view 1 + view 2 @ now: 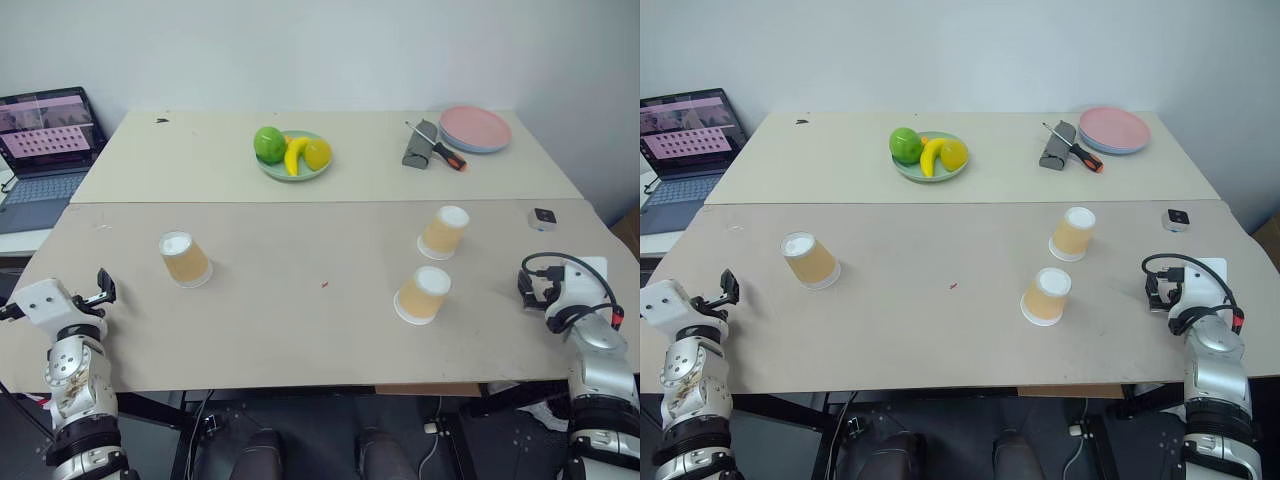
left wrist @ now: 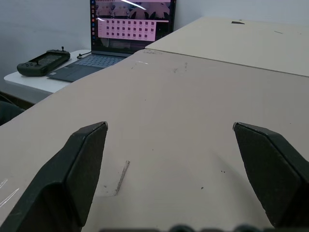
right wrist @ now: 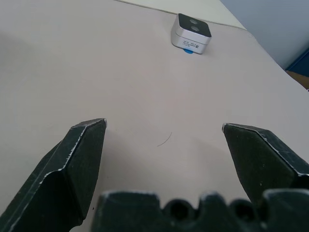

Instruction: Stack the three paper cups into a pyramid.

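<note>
Currently all three paper cups stand upside down on the table (image 1: 300, 330), none stacked: one alone at left (image 1: 184, 258), two near each other at right, one farther (image 1: 444, 232), one nearer (image 1: 423, 294). Judging by look, they are light, thin-walled and easily crushed or tipped, so a gentle pinch across the tan sidewall, about mid-height, seems safest; the white base on top offers little purchase. Left claw (image 2: 169, 159) rests at the near left edge, fingers spread wide, empty. Right claw (image 3: 164, 154) sits near right, likewise wide apart, well clear of the cups, with a small grey box (image 3: 191, 33) beyond it.
</note>
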`<state>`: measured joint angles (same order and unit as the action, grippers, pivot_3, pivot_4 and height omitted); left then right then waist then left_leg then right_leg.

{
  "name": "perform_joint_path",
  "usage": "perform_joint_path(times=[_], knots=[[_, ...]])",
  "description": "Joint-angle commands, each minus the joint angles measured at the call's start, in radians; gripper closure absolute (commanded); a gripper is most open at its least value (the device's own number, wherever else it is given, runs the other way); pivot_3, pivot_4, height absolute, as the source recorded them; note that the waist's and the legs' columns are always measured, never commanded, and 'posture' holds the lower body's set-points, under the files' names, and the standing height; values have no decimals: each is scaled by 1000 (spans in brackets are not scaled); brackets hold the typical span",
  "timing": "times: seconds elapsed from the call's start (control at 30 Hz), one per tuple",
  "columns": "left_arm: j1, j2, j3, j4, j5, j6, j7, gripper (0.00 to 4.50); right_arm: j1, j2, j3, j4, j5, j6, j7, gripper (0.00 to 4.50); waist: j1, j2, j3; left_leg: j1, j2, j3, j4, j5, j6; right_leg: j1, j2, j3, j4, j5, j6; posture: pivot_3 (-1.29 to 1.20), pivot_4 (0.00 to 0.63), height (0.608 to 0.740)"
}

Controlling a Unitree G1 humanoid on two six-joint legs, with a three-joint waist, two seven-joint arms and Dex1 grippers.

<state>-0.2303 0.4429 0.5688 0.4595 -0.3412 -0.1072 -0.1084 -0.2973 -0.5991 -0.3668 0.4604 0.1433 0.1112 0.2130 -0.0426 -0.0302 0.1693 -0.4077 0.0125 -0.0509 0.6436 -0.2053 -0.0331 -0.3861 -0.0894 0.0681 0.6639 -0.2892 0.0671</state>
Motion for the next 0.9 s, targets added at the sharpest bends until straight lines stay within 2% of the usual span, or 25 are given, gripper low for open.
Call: perform_joint_path(times=[0.03, 0.27, 0.5, 0.6, 0.67, 0.77, 0.83, 0.9], knots=[[-32, 14, 2, -43, -17, 8, -7, 57, -28, 1, -8, -22, 9, -2, -7, 0, 0, 0, 0, 0, 0, 0, 0, 0, 0, 0, 0, 0, 0, 0, 0, 0, 150, 740], [-107, 43, 53, -190, -164, 134, -29, 57, -54, 8, -1, 1, 1, -4, -3, 0, 0, 0, 0, -1, 0, 0, 0, 0, 0, 0, 0, 0, 0, 0, 0, 0, 150, 740], [-102, 112, 19, -592, -431, 364, -196, 57, -64, 1, 6, 25, -10, -3, -6, 0, -1, 0, 0, -1, 0, 0, 0, 0, 0, 0, 0, 0, 0, 0, 0, 0, 150, 740], [-77, 182, -55, -749, -525, 471, -322, 57, -68, 1, 10, 27, -10, -1, -4, 0, -2, 0, 0, -1, 1, 0, 0, 0, 0, 0, 1, 0, 0, 0, 0, 0, 150, 740], [-19, 259, -156, -815, -471, 502, -443, 57, -73, -1, 14, 33, -9, 0, 2, 0, -4, 1, 0, -1, 0, 1, 0, 0, 0, 0, 0, 1, 0, 0, 0, 0, 150, 740], [58, 340, -307, -838, -350, 455, -612, 57, -96, -29, 28, 59, -9, -2, 43, 0, -6, 6, -1, 1, 0, 2, -1, 0, 0, 0, 1, 2, -1, 0, 0, 0, 150, 740], [64, 349, -347, -832, -325, 437, -664, 57, -110, -70, 34, 68, 6, 4, 115, 0, -5, 10, 0, 2, 1, 2, -1, 0, 0, 0, 2, 3, 0, 0, 0, 0, 150, 740], [52, 347, -378, -823, -313, 437, -707, 57, -102, -153, 50, 55, 33, 47, 273, 0, -4, 10, 1, 1, 2, 2, -1, 0, 0, 0, 3, 2, 0, 0, 0, 0, 150, 740]])
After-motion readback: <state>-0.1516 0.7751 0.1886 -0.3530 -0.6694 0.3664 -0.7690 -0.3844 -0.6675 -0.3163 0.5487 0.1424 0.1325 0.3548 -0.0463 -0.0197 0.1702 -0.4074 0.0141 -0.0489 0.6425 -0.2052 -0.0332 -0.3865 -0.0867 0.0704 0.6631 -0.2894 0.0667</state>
